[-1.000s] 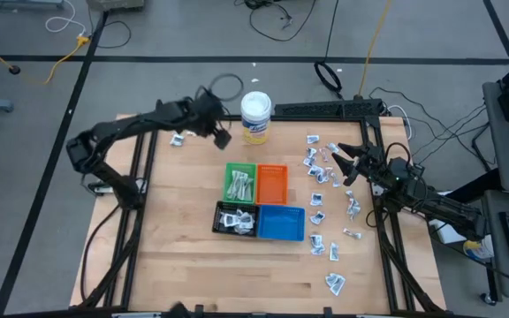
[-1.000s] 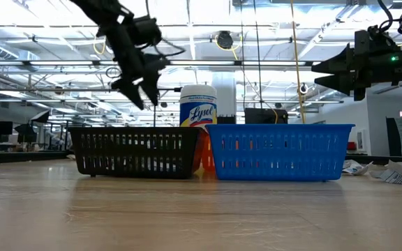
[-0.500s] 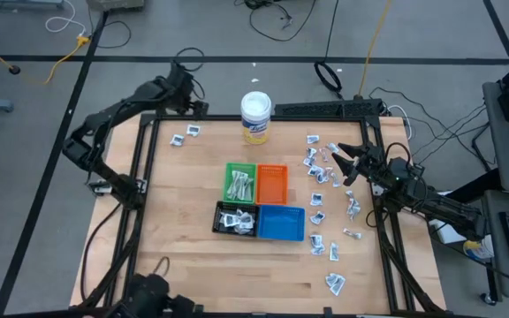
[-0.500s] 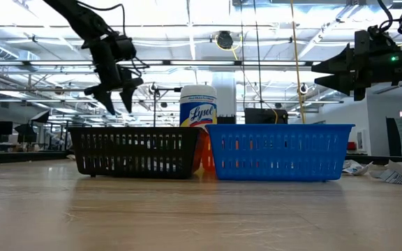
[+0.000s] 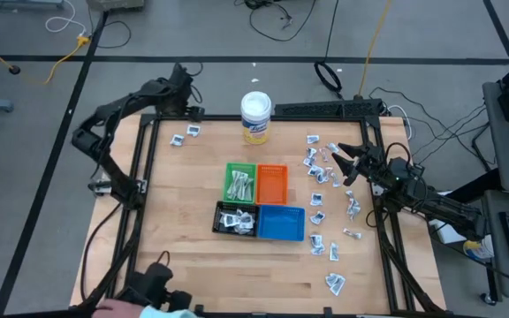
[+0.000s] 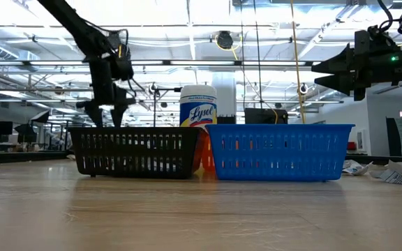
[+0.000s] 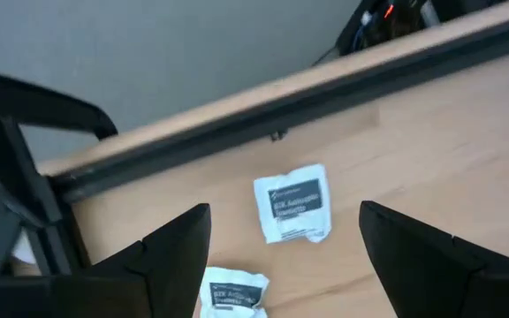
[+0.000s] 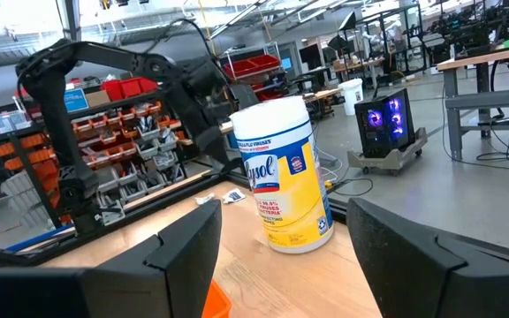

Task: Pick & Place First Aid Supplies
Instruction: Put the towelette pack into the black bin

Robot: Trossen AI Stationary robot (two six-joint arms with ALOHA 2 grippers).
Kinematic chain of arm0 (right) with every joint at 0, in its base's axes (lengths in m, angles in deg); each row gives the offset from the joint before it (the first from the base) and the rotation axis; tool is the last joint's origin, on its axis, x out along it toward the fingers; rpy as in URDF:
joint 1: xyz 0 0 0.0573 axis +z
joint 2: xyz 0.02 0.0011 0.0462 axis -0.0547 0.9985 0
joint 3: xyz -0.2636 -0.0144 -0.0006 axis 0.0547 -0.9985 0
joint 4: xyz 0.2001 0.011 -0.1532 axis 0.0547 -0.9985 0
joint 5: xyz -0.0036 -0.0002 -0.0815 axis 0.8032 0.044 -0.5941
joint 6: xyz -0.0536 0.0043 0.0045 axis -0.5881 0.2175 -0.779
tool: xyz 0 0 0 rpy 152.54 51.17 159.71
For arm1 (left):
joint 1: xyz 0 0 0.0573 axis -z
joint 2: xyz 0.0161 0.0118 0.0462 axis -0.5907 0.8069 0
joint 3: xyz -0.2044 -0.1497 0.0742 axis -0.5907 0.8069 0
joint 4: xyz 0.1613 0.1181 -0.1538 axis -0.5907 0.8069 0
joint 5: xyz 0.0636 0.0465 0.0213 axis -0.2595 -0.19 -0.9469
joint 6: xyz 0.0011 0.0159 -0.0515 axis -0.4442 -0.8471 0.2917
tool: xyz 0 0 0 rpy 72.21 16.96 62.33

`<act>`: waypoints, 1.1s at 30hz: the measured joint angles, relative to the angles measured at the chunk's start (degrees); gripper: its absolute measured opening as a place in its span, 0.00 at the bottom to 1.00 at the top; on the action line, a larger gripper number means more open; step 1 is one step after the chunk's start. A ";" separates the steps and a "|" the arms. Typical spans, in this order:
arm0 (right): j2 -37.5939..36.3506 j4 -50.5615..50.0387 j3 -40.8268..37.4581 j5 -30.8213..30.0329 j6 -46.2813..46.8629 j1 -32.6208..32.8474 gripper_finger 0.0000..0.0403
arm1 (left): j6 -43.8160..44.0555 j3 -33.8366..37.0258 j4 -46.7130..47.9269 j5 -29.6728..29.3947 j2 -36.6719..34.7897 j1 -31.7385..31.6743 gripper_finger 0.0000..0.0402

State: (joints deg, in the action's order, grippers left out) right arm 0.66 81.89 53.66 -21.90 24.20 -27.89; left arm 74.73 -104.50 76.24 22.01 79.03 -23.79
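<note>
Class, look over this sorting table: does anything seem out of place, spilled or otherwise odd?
Yes. Many first aid packets lie scattered loose along the table's right side, and two more sit alone at the far left corner under the left gripper. The Lysol tub is no supply. The orange tray and blue tray look empty.

Lower packet [image 7: 234,292] cut off by the left wrist view's edge; print on packets [image 5: 323,173] in the high view too small to read; black tray [image 6: 136,151] hides its contents in the low view.
</note>
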 joint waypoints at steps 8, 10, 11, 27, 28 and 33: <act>0.01 0.00 0.00 0.00 -0.01 -0.02 0.60 | -0.10 0.00 1.60 1.15 7.07 0.12 0.73; 0.00 0.00 0.00 0.00 0.00 -0.01 0.60 | -0.29 0.00 2.15 1.37 8.91 0.26 0.73; 0.00 -0.01 0.00 0.00 -0.01 -0.01 0.60 | -0.38 0.00 2.30 1.35 9.84 0.39 0.73; 0.00 0.00 0.00 0.00 -0.02 -0.02 0.60 | -2.03 -0.07 2.14 1.68 14.00 1.70 0.52; 0.01 -0.01 0.00 0.01 -0.01 -0.01 0.60 | -2.47 -0.07 2.27 1.72 14.00 1.70 0.48; 0.00 -0.01 -0.01 0.01 -0.01 -0.01 0.60 | -3.47 -0.07 2.80 1.65 14.00 1.65 0.22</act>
State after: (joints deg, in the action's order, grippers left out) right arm 0.66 81.88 53.65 -21.89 24.20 -27.90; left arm 71.26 -104.56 79.04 23.67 93.02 -22.14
